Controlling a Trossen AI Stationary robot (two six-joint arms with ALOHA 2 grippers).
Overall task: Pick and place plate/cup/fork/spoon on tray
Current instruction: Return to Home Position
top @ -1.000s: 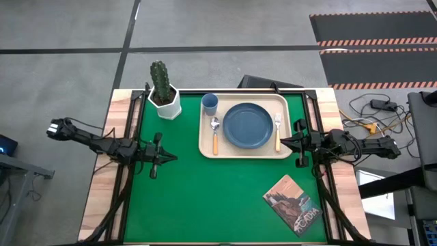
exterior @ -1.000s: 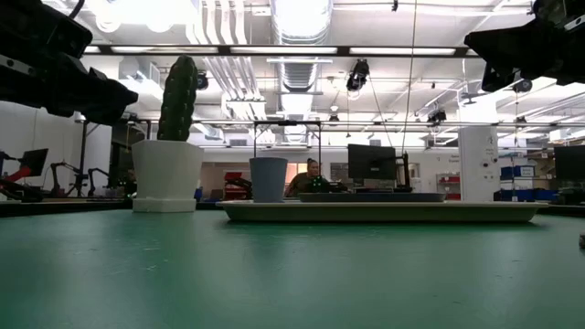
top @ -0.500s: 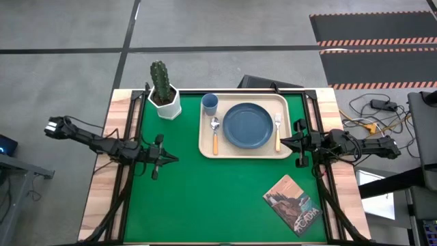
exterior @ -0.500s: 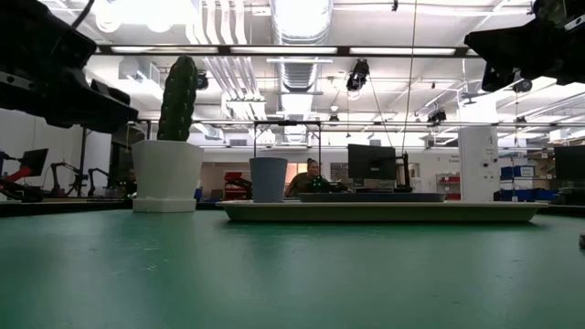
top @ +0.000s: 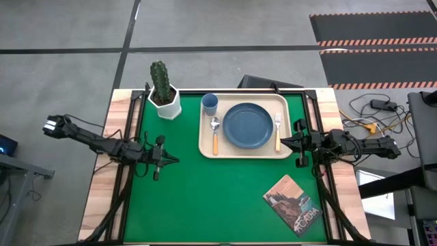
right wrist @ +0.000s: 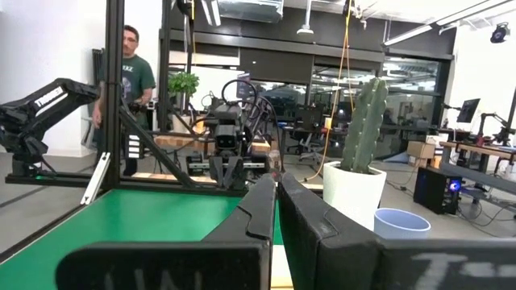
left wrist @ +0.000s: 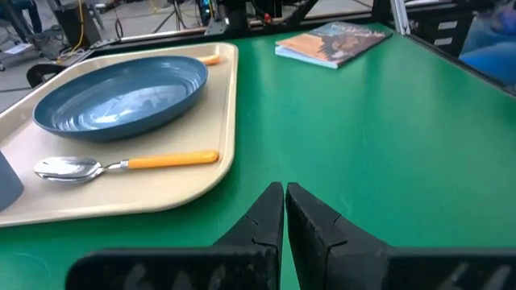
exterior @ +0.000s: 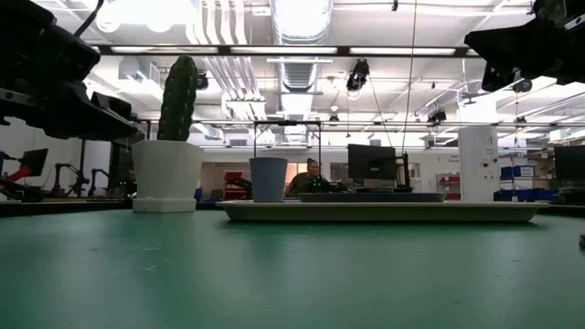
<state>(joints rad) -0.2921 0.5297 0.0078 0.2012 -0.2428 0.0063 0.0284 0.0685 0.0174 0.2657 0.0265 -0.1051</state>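
Note:
The cream tray (top: 205, 140) lies on the green mat at the table's far middle. On it rest the dark-blue plate (top: 247, 126), the light-blue cup (top: 210, 104) at its far left corner, the orange-handled spoon (top: 215, 134) left of the plate and the orange-handled fork (top: 278, 131) right of it. My left gripper (top: 176, 159) is shut and empty above the mat, left of the tray; the left wrist view shows its fingers (left wrist: 284, 211) closed. My right gripper (top: 282, 141) is shut and empty at the tray's right edge, its fingers (right wrist: 276, 205) closed.
A white hexagonal pot with a cactus (top: 164, 96) stands at the far left corner of the mat. A booklet (top: 291, 204) lies on the mat at the near right. A person (right wrist: 133, 76) stands in the room beyond the table. Bare green mat (top: 205, 198) lies near the front.
My left arm has lowered a little toward the table, its gripper staying shut. The right arm and the tableware have kept still.

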